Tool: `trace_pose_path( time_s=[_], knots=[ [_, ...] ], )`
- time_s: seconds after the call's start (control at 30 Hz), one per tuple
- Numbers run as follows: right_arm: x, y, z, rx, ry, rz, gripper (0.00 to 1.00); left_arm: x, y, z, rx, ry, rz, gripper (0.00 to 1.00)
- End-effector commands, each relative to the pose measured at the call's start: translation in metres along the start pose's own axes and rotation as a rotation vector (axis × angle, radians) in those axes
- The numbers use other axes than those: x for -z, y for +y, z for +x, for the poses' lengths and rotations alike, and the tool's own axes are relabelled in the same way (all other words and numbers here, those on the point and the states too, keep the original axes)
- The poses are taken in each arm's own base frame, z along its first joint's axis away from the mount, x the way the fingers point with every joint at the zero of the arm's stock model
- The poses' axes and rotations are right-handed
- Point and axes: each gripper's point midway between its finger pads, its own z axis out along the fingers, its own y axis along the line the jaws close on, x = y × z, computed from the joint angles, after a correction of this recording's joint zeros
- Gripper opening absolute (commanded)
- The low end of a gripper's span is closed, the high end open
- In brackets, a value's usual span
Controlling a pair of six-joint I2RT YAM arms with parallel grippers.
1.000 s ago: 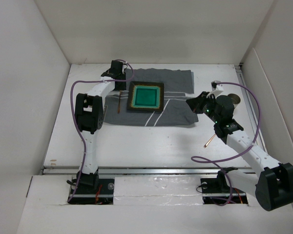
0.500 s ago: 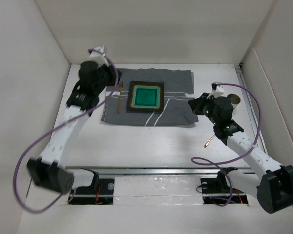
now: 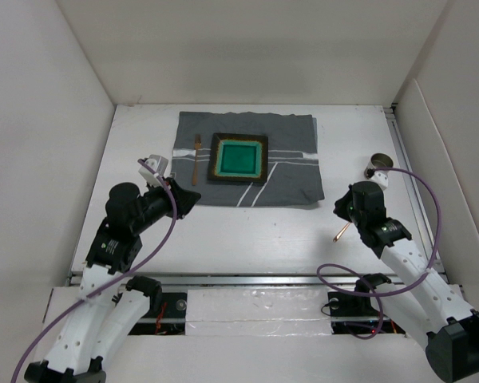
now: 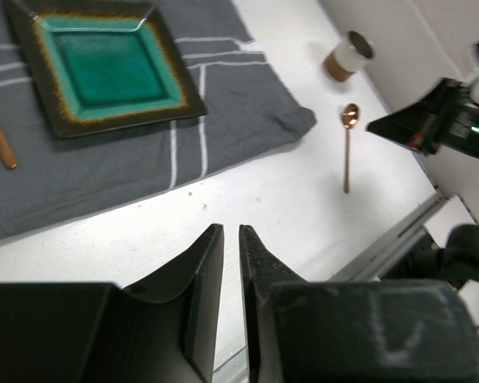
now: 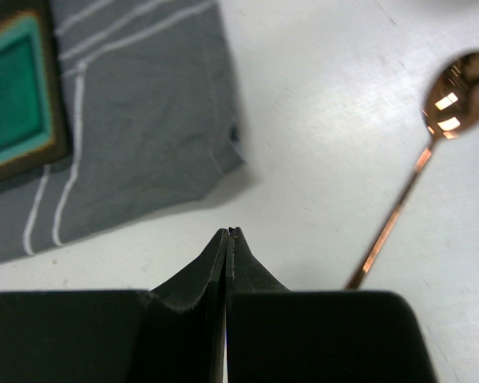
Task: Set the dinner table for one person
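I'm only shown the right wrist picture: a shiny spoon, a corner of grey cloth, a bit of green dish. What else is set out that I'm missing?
Observer: A small cup stands on the dinner table beyond the spoon, off the cloth.
Visitor: Any other cutlery?
Observer: Yes, a copper fork lies on the cloth, just left of the square green plate.
Visitor: And the other arm?
Observer: The left hand hangs over bare table near the cloth's front edge, fingers a slit apart, holding nothing.
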Motion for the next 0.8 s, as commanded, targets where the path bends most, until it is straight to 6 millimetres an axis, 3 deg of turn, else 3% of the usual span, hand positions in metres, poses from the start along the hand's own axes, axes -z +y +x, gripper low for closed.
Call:
trace_pose_path(
  time_s=[0.0,0.13,0.2,0.33,0.6,0.77],
  knots=[
    [0.011,-0.037,0.013,-0.075,0.040,0.190,0.00,0.028,-0.042,-0.004,-0.093,-0.063,0.190,0.12],
    [0.002,-0.069,0.011,-0.142,0.021,0.356,0.36,0.036,-0.053,0.002,-0.107,-0.105,0.217,0.19],
    [-0.009,-0.096,0.015,-0.174,0.081,0.506,0.37,0.055,-0.069,-0.007,-0.147,-0.169,0.261,0.21],
    [-0.019,-0.115,0.006,-0.178,0.075,0.617,0.37,0.068,-0.071,-0.010,-0.133,-0.211,0.255,0.23],
    [-0.047,-0.115,0.004,-0.144,0.167,0.641,0.36,0.077,-0.080,-0.005,-0.132,-0.211,0.301,0.25],
    [-0.064,-0.118,0.021,-0.131,0.243,0.641,0.35,0.080,-0.082,-0.005,-0.132,-0.220,0.313,0.25]
  ],
)
